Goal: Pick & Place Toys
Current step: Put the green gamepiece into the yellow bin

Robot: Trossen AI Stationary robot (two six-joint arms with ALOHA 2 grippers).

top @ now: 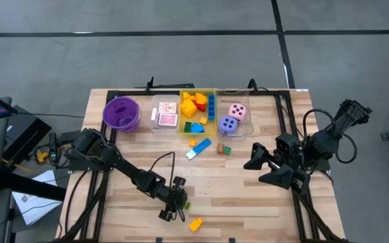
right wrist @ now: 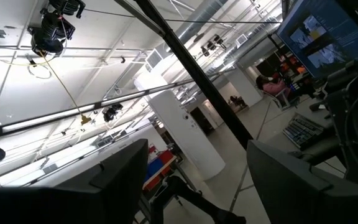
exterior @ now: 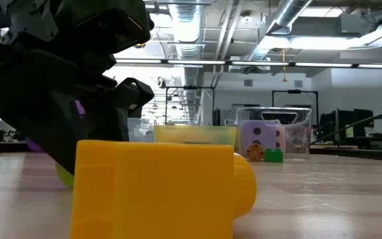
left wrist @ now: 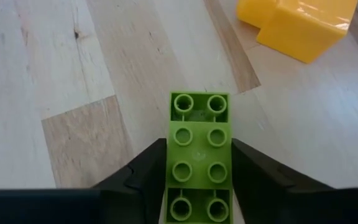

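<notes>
A light green brick (left wrist: 199,163) with studs up lies on the wood near the table's front edge. My left gripper (top: 179,202) is shut on it. A yellow block (top: 195,224) lies just past the green brick, closer to the front edge, and fills the low view (exterior: 154,189). My right gripper (top: 259,169) hangs open in the air over the table's right side, with only the room between its fingers (right wrist: 197,180). More toys sit in the bins at the back: cards (top: 168,120), blocks (top: 196,104) and two dice (top: 232,118). My left gripper pinches the green brick's two long sides (left wrist: 169,163) between its two fingers, at the end nearer the wrist. The fingers slant down from the table's left and lie along the brick. The brick is level, studs up, its far end (left wrist: 199,102) on the table.
A purple bowl (top: 121,113) stands at the back left, beside a row of clear and yellow bins (top: 208,94). Loose orange, blue and small green blocks (top: 201,146) lie in front of the bins. Bare wood lies between them and my left gripper.
</notes>
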